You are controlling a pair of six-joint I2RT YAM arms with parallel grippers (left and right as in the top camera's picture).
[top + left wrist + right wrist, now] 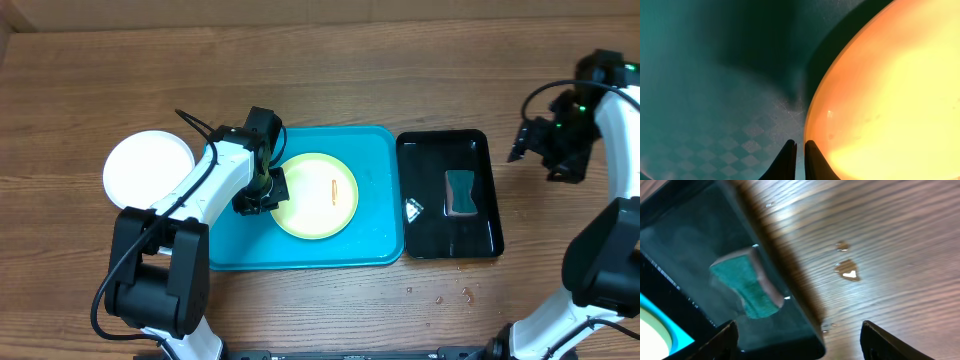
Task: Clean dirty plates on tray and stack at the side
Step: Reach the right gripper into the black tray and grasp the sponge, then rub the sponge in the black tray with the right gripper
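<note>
On the bright turquoise rectangular tray lies a round yellow-green plate, the left gripper closed and empty at its rim. A round white plate sits on the tabletop alongside; the right gripper hangs wide open, empty.

Plates, two: white plate, yellow-green plate. Trays, two: turquoise tray, black tray. Sponge, one.
</note>
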